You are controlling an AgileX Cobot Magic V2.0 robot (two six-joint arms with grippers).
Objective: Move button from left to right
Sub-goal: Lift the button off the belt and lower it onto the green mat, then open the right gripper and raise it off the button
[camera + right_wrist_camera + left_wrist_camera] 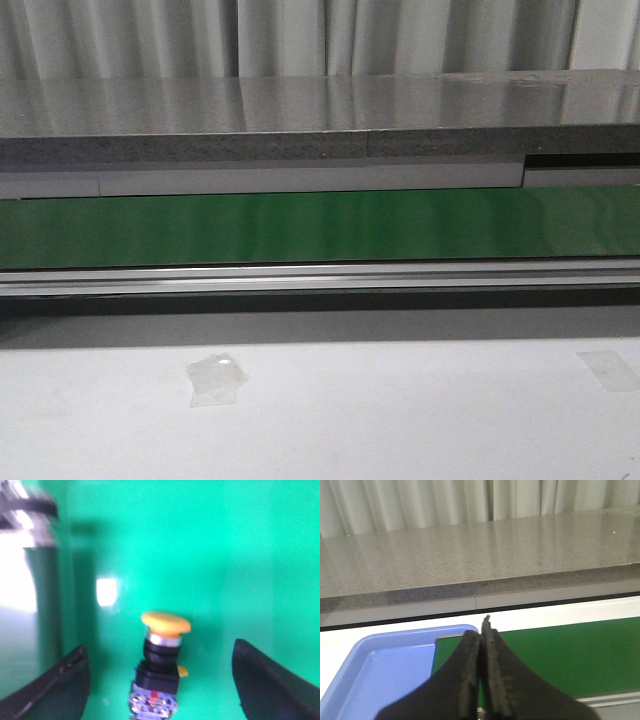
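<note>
Pale pleated curtains (300,35) are hung behind a speckled grey stone counter (300,105); soft reflections are shown on its surface.

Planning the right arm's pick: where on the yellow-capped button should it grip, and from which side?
Grip the button by its blocky black body, below the overhanging yellow cap, whose round edge would probably slip. It lies on the green belt, between the fingers of the open right tool. Judging by the right wrist view, closing straight in on the two flat sides looks best.

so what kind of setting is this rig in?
Probably a mock factory line: a green conveyor belt beside a grey counter, a blue tray at one end, and an industrial push-button on the belt.
</note>
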